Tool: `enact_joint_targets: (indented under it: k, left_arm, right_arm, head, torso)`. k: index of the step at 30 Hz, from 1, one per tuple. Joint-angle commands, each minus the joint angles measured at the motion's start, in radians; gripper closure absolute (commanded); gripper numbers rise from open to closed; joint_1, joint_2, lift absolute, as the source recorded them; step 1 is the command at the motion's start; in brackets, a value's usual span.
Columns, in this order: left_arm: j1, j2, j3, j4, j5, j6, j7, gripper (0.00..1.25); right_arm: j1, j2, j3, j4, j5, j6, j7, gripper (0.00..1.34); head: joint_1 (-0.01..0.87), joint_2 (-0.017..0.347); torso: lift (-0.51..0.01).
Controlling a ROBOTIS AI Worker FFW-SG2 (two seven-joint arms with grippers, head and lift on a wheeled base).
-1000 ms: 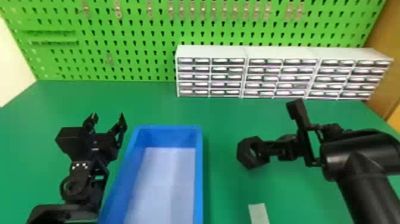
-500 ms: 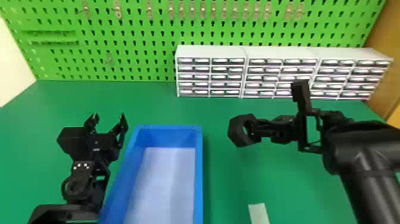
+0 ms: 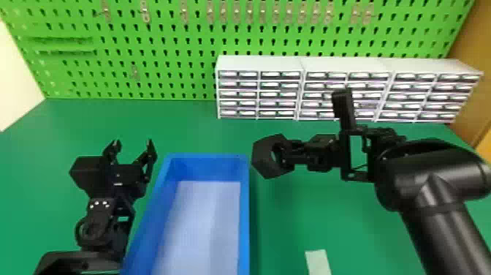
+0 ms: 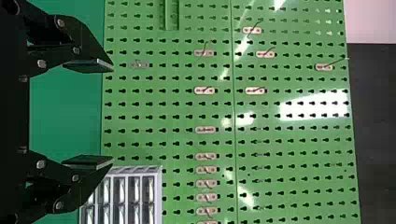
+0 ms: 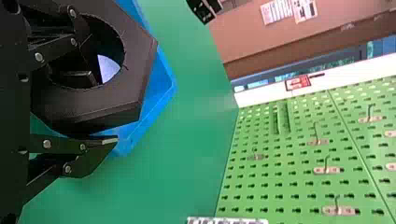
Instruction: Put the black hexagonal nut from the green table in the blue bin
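Gripping black hexagonal nut [image 3: 261, 158] with right gripper [image 3: 288, 153], clamped between one finger in its hole and one outside; holding it above tabletop [image 3: 175, 122], near far right corner of blue bin [image 3: 206, 156]; seeing left gripper [image 3: 133, 143] spread wide, empty, beside bin's left edge.

Green table [image 3: 175, 126]: blue bin [image 3: 244, 219], drawers [image 3: 279, 94], pale strip [image 3: 318, 262]
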State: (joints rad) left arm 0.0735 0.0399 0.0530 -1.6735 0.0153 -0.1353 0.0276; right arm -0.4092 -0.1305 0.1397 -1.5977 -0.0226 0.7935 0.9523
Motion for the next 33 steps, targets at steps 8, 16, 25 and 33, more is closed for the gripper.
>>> enact_joint_targets:
  k: [8, 16, 25, 33]
  left_arm:
    - [0.000, 0.000, 0.004, 0.000, 0.000, -0.004, 0.002, 0.54]
    - [0.000, 0.000, 0.011, 0.000, 0.002, -0.004, 0.002, 0.54]
    - [-0.001, 0.000, 0.011, 0.000, 0.002, -0.004, 0.003, 0.54]
    - [-0.003, 0.000, 0.011, 0.000, 0.000, -0.004, 0.003, 0.54]
  right_arm:
    - [-0.008, -0.006, 0.092, -0.010, -0.073, 0.000, -0.026, 1.01]
    - [-0.016, -0.011, 0.149, -0.010, -0.103, -0.002, -0.040, 1.01]
    - [-0.034, -0.021, 0.244, -0.008, -0.160, -0.003, -0.076, 1.01]
    - [-0.045, -0.028, 0.316, -0.005, -0.206, -0.008, -0.112, 1.01]
  head:
    - [0.657, 0.057]
    - [0.657, 0.057]
    - [0.657, 0.057]
    - [0.657, 0.057]
  torso:
    - [-0.095]
    - [-0.095]
    - [-0.095]
    - [-0.095]
